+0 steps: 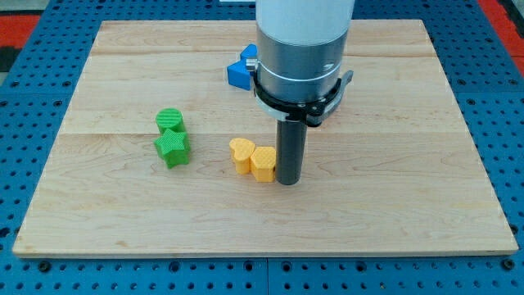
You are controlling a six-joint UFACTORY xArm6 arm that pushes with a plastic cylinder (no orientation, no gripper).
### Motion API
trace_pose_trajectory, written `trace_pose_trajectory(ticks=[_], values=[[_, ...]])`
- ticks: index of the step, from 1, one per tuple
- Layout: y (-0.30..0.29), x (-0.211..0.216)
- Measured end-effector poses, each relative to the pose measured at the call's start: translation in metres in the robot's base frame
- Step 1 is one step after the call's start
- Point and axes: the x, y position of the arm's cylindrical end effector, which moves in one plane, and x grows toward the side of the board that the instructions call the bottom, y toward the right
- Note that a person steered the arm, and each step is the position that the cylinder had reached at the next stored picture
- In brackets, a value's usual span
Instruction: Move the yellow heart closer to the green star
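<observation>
My tip [287,182] sits near the middle of the wooden counter [409,164], touching the right side of a yellow block [263,163]; there is no gripper, only the rod; the yellow heart [241,153] is just left of that block, touching it; the green star [171,148] lies well to the left, with a green round block [170,120] right above it; a blue block [243,70] peeks out behind the arm near the top.

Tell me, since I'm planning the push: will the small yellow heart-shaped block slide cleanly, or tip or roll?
The yellow heart block looks squat and flat-bottomed, so it will probably slide rather than tip or roll. It touches the yellow hexagonal block, which my tip sits right of, so both likely move together. Its lobed outline may let it twist on the smooth wooden board.
</observation>
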Motion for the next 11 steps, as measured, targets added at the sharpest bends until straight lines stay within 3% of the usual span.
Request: trace_pose_trajectory(ticks=[3,6,11], values=[[-0.007,-0.001],[0.025,-0.038],[-0.011,-0.047]])
